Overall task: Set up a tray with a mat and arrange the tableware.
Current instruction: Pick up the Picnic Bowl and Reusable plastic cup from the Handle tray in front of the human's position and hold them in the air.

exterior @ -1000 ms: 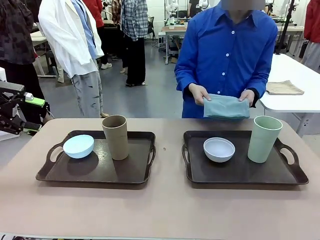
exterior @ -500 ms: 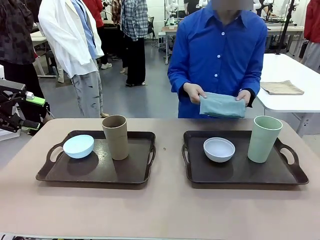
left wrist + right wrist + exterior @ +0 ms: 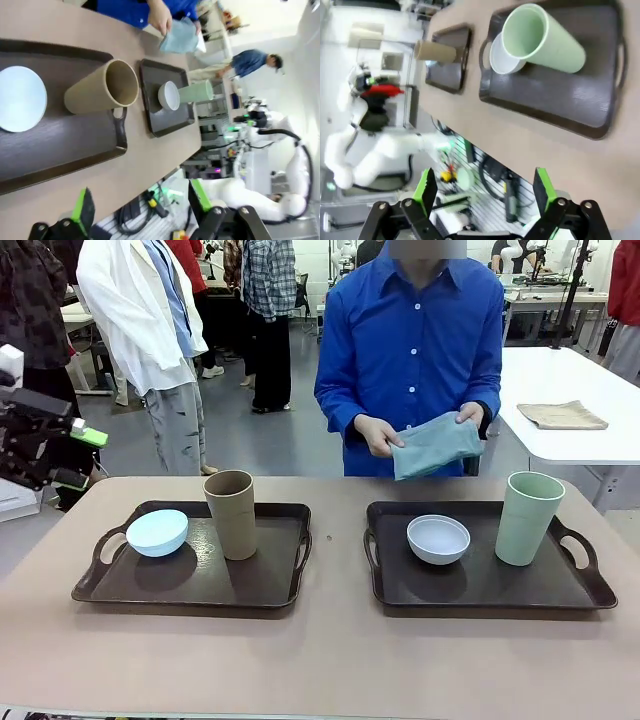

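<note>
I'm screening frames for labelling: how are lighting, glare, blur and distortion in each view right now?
Front view: sharp, evenly lit, soft shadow beneath the light blue bowl. Left wrist view: rolled sideways, bright washed-out background, brown cup stretched by the wide lens. Right wrist view: pale green cup looms large, sheen on its tray.

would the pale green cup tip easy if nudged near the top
Probably. The pale green cup stands upright, tall and narrower at its base, so a push near the rim would likely topple it. It looks empty and thin-walled, so it is likely light. Pushed low, it might slide on the smooth dark tray instead.
</note>
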Robot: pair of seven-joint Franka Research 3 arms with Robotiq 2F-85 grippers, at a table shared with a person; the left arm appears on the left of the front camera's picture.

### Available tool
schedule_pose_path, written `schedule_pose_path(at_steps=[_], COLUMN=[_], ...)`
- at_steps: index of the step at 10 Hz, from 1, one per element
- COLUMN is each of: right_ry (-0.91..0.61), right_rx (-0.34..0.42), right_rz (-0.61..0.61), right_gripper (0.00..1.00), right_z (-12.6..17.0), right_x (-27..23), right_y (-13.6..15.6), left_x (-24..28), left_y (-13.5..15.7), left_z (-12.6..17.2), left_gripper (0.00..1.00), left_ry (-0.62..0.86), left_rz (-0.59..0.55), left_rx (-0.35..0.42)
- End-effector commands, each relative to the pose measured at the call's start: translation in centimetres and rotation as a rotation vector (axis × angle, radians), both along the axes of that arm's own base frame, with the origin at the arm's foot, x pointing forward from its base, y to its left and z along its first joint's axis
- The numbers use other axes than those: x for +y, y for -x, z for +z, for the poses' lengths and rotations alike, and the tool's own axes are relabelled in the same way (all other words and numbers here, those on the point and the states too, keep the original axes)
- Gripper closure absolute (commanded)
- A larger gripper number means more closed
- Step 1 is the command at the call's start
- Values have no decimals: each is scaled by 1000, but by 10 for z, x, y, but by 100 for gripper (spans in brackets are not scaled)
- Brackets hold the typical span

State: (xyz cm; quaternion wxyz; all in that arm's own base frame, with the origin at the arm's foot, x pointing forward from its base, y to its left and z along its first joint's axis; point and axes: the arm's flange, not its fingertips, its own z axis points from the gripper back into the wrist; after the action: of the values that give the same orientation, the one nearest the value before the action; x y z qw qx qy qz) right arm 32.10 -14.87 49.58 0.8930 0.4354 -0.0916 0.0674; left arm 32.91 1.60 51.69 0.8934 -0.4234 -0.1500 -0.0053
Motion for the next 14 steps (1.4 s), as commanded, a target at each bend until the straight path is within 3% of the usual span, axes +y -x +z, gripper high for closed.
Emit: schedule_pose_path(at_steps=[1, 4, 7, 8, 9, 14], right_ry=[97, 285, 289, 271, 314, 314], right_rx=[-133, -299, -494, -501, -415, -438], right_rz=[109, 280, 416, 446, 378, 393], right_gripper=[0, 0, 0, 0, 0, 0], right_z=[6, 12, 24, 25, 26, 25], right_x=[-9, -21, -13, -11, -15, -17], right_y=[-15, -38, -49, -48, -46, -46], left_x=[-35, -102, -192, -207, -180, -178], left_y=[-1, -25, -33, -32, -24, -30], left_z=[36, 97, 138, 143, 125, 130], left_gripper=[0, 0, 0, 0, 0, 0], left_ry=[-162, -325, -524, -570, -443, -464], left_rz=[23, -26, -71, -75, -60, -52], left_rx=[7, 63, 73, 75, 47, 74])
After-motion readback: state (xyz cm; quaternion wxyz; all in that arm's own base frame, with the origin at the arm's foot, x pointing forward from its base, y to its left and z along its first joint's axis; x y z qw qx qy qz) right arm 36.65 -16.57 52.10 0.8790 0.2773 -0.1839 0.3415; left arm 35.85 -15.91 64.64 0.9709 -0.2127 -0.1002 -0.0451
